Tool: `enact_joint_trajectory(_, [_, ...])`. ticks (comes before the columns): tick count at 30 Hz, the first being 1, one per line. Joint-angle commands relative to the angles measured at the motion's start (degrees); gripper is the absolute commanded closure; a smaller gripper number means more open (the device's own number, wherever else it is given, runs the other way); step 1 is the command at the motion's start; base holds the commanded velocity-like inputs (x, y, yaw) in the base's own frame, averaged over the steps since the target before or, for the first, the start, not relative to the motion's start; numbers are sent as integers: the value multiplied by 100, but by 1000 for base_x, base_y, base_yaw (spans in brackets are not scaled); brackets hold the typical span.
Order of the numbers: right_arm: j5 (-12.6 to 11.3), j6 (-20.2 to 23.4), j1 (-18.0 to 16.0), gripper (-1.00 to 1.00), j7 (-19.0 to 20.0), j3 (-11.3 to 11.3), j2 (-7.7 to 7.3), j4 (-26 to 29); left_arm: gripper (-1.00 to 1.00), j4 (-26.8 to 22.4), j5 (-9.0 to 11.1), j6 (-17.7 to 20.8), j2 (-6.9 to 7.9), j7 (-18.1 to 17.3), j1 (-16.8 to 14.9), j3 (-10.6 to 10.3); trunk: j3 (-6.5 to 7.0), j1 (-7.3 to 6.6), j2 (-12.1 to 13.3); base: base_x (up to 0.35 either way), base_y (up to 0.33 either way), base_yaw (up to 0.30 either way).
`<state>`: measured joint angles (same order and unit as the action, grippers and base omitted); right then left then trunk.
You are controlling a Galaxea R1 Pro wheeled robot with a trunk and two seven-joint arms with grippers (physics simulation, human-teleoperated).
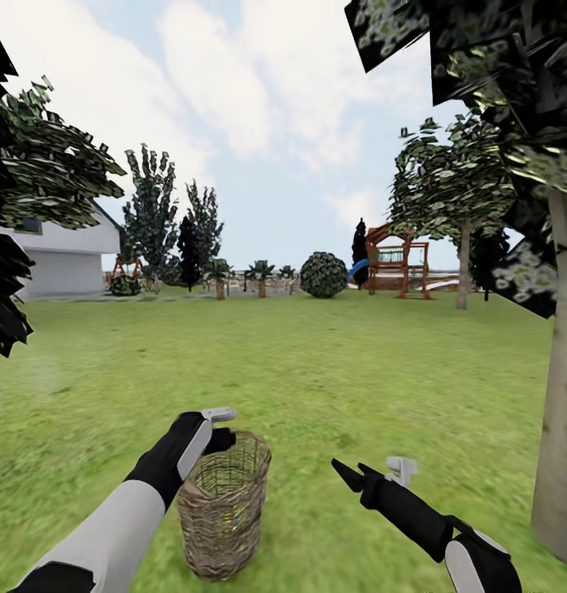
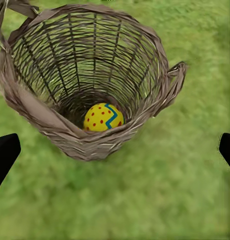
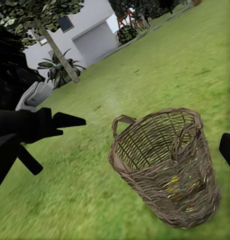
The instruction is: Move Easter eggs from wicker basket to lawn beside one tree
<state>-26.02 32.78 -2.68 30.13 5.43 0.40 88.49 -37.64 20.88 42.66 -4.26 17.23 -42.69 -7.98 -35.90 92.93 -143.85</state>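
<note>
I am holding my left claw (image 1: 221, 428) over the near rim of the round tan-brown wicker basket (image 1: 224, 504), low in the centre-left of the head view. In the left wrist view my two black fingertips (image 2: 5, 155) are sitting at the far left and right edges of the frame, spread wide apart, gripping nothing and touching nothing; the basket's mouth (image 2: 90, 75) is lying open between and beyond them in the upper half of that frame.

At the bottom of the basket one yellow Easter egg with red dots and a blue-green zigzag band (image 2: 103, 118) is resting. I cannot tell whether more eggs are lying beneath or beside it. Through the open weave in the right wrist view, blurred yellow and blue-green patches (image 3: 181, 185) are showing low in the basket (image 3: 167, 165).

My right claw (image 1: 349, 475) is hanging over the mottled green lawn (image 1: 316, 371) in the lower right of the head view, apart from the basket and empty. Its fingers are standing open.

The pale grey trunk of a tree with dark, pale-speckled foliage (image 1: 560, 395) is rising at the right edge of the head view, near my right arm. The basket is standing upright on the grass, left of that trunk.
</note>
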Motion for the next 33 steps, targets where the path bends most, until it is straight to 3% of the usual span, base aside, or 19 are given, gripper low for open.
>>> enact_joint_trajectory(1, [-34, 44, -5, -100, 11, 11, 4, 1, -100, -10, 62, 17, 4, 53, -3, -20, 1, -1, -3, 1, 0, -190])
enact_joint_trajectory(10, [-48, 44, -5, -100, 11, 6, 4, 1, -100, -10, 61, 22, 5, 85, -3, -20, 42, -1, -3, 74, 104, -111])
enact_joint_trajectory(23, [-37, 48, -6, -100, 11, 3, 4, 1, -100, -28, 57, 18, 5, 130, -3, -20, 46, -1, -3, 219, 181, -8])
enact_joint_trajectory(33, [-34, 44, -5, -100, 11, -4, 4, 1, -100, -17, 57, 30, 5, 125, -3, -20, 94, -1, -3, 109, 35, -139])
